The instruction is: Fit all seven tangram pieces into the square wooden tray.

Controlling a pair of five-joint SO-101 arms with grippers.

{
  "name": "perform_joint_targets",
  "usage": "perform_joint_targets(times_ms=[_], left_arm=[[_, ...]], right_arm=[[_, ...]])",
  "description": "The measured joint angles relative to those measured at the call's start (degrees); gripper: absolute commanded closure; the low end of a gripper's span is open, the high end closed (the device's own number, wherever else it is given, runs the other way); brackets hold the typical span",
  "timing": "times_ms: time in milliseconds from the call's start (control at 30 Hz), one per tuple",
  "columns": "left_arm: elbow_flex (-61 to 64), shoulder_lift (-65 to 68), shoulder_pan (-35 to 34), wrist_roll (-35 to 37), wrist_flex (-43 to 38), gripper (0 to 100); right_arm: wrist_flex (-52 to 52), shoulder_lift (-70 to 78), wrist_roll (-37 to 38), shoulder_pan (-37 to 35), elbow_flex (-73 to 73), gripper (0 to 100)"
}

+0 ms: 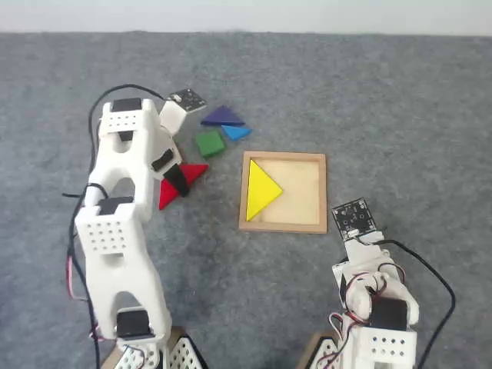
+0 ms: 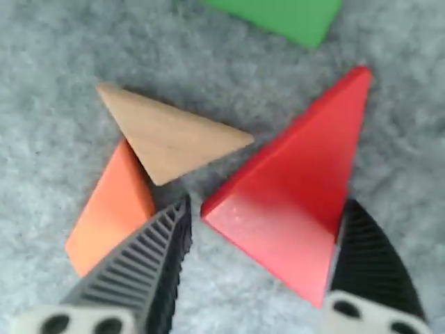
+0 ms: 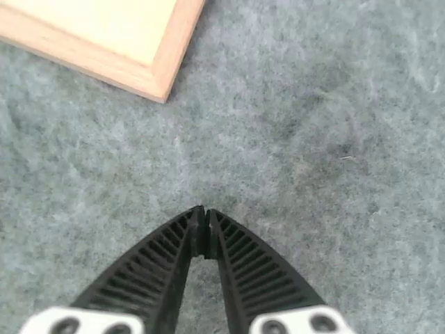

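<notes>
The left gripper [image 2: 268,209] is low over the big red wooden triangle [image 2: 292,198]. Its jaws are open, one on each side of the triangle, and they do not look like they are squeezing it yet. The red triangle lies on the grey carpet [image 1: 384,100], to the side of the square wooden tray [image 1: 283,227].

Only the big yellow triangle [image 1: 261,188] is in the tray. A plain tan wooden triangle [image 2: 170,139] and an orange block [image 2: 111,209] lie just beside the red one. A green square block [image 1: 209,144], a dark blue triangle [image 1: 223,117] and a small light blue triangle [image 1: 236,132] are near.

So this looks like the step of picking up the red triangle. Next, the jaws likely need to close on it, lift it, and carry it to the bare part of the tray.

The right gripper [image 3: 204,212] is closed and holds nothing. It is over the carpet near a tray corner.
</notes>
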Motion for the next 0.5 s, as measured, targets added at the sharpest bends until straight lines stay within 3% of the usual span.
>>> perform_joint_targets(times_ms=[333, 500], left_arm=[[-4.48, 2.81, 1.41, -3.25, 1.32, 68], [-5.19, 3.25, 1.85, -3.78, 4.22, 80]], right_arm=[[0.0, 0.0, 0.0, 0.0, 0.0, 99.1], [0.0, 0.0, 0.0, 0.0, 0.0, 99.1]])
